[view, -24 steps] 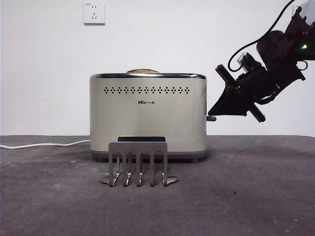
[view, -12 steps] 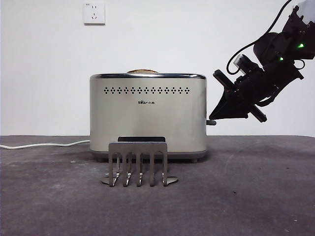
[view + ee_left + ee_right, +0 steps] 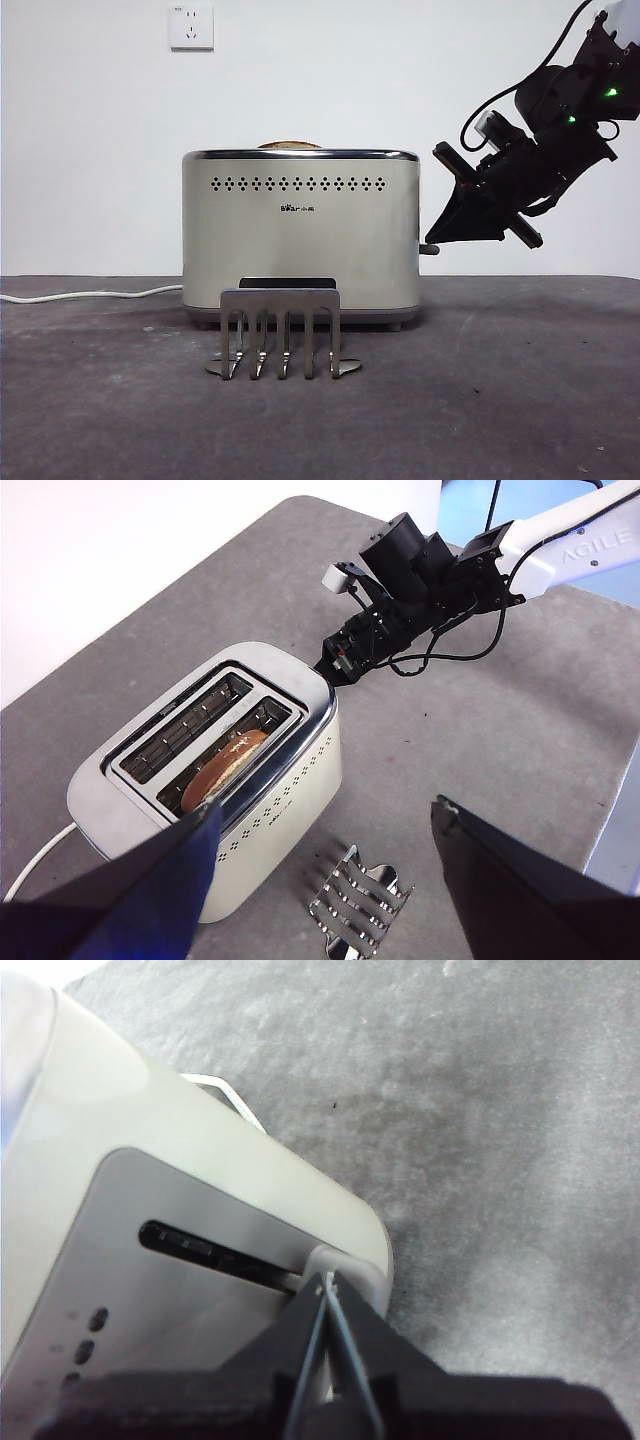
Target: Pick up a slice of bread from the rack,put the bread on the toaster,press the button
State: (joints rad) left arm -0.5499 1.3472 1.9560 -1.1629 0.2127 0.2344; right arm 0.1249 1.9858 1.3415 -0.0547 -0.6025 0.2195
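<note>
The cream-white toaster (image 3: 300, 235) stands mid-table. The slice of bread (image 3: 225, 770) sits in the toaster's nearer slot; in the front view only its domed top (image 3: 290, 144) shows above the chrome rim. The grey rack (image 3: 280, 335) stands empty in front of the toaster and also shows in the left wrist view (image 3: 360, 905). My right gripper (image 3: 325, 1285) is shut, its tip resting on the side lever (image 3: 350, 1272); in the front view the right gripper (image 3: 432, 238) is at the toaster's right side. My left gripper (image 3: 328, 810) is open and empty, high above the toaster.
A white power cord (image 3: 90, 294) runs left from the toaster along the table. A wall socket (image 3: 191, 27) is on the white wall behind. Small round buttons (image 3: 85, 1335) sit on the toaster's side panel beside the lever slot (image 3: 200, 1250).
The right gripper's tip dipped slightly at the toaster's side lever, and the lever went down a little with it. Over the last half second nothing has moved.
</note>
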